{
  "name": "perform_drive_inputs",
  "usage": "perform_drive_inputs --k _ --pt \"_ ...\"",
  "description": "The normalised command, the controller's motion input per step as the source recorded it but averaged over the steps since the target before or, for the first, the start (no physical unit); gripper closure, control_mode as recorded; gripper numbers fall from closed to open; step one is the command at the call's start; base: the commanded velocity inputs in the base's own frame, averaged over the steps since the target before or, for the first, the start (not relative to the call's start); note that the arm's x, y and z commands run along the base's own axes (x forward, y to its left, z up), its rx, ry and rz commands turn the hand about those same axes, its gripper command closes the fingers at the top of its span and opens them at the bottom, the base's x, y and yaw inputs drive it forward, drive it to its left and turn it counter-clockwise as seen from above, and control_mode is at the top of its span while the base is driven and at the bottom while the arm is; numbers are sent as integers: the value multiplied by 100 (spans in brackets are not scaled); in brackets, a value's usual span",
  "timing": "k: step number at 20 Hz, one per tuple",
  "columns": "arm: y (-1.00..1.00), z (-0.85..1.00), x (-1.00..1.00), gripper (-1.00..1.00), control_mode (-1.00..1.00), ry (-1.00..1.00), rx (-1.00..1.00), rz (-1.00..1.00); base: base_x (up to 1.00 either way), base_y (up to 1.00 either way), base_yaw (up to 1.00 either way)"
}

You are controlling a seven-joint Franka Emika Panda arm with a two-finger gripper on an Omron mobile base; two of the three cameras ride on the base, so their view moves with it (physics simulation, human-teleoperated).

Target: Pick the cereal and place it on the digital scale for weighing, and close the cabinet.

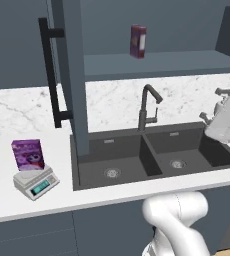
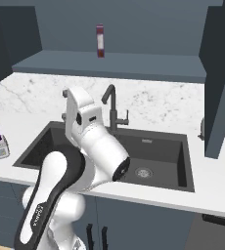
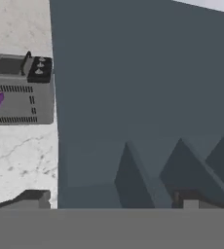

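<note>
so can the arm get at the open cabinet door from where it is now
Probably yes. The open fingers face the flat inner side of the cabinet door with nothing between them, and the cereal already sits on the scale, out of the way.

Kitchen: double sink [image 1: 152,157], faucet [image 1: 148,106], marble counter [image 1: 17,165]

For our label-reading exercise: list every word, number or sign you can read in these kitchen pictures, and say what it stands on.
None can be read.
cereal: pale markings on the purple front, too blurred.
digital scale: greenish display, no digits legible.
maroon box on the cabinet shelf: pale label patch, too small.
grey appliance in the hand view: vent slots and knobs, no lettering.
</note>
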Motion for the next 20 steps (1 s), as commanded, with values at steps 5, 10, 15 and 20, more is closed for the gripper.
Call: perform_drive_inputs --k 5,10,15,20 --pt "-27 -26 -65 -100 -100 -20 1 -20 0 0 0" --pt "-3 -35 -2 -100 -100 -11 8 -17 0 0 0" --pt "-41 -11 -4 -100 -100 -12 10 -14 0 0 0" --pt "-56 0 -10 -100 -100 -3 7 -13 0 0 0"
